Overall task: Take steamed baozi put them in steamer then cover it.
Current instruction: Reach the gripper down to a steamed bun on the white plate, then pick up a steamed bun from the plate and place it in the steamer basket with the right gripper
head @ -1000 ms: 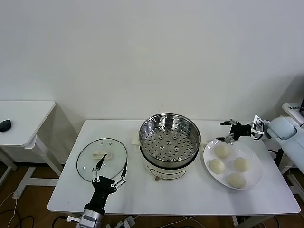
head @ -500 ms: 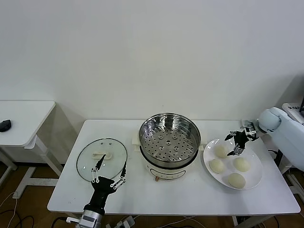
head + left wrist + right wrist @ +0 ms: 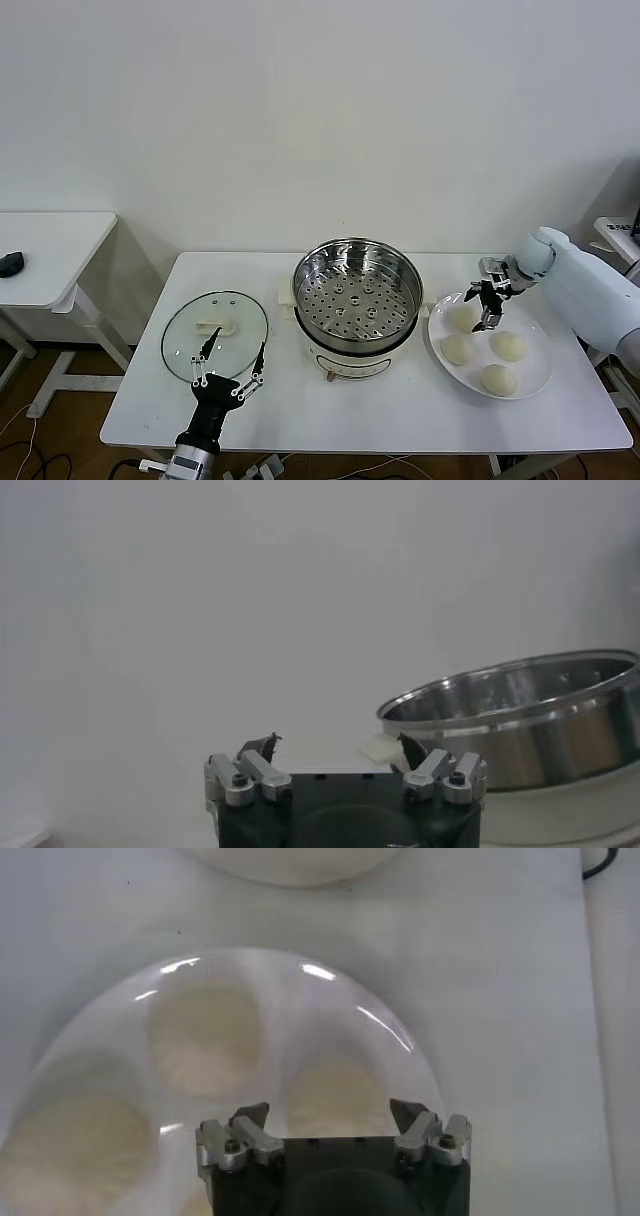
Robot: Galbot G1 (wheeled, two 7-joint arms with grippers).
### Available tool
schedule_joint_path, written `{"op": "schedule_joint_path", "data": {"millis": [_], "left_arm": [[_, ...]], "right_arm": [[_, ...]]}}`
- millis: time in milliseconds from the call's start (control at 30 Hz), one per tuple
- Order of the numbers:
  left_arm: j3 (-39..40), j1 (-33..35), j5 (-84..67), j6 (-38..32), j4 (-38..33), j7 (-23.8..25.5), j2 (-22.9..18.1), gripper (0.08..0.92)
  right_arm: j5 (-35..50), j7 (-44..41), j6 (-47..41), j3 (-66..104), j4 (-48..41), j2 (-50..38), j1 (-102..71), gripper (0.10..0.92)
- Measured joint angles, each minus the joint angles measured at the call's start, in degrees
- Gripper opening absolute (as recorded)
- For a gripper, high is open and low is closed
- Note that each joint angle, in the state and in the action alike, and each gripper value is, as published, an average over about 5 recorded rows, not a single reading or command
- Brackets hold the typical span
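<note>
With the right pincer (image 3: 488, 305) spread wide above the nearest bun (image 3: 465, 318), lower straight, straddle it and close gently; the left pincer (image 3: 230, 362) waits released by the lid (image 3: 215, 335).

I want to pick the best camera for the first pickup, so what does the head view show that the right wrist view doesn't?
Only the head view shows the whole steamer, the cover lying on the table, the left gripper near it, and all four baozi. Only the right wrist view looks straight down between the open right gripper onto one bun. Both share the white plate and buns.
</note>
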Motion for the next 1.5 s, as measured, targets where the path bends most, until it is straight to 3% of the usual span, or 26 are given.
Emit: {"op": "schedule_joint_path", "data": {"millis": [167,533,900,1500], "left_arm": [[0.0,0.1,0.0,-0.3,0.3,0.0,0.0,0.823],[-0.1,-0.1,0.0,-0.5,0.5,-0.1,-0.1,0.823],[-0.8,-0.7,-0.4,-0.3,0.4,-0.1,0.2,0.823],[-0.1,-0.7,-0.7,-0.2,-1.4,-0.1,0.6,0.823]], "right_arm": [[-0.9,0.2,0.1,-0.2,-1.1,0.7,0.0,0.816],[-1.4,0.9,0.2,-0.6,-2.6,2.1,-0.2,0.679],[-0.8,0.8,0.9,-1.1,-1.3,1.2,0.9,0.627],[3.0,-3.2,13.3,-12.9,17.4,-3.9,19.8,0.611]]}}
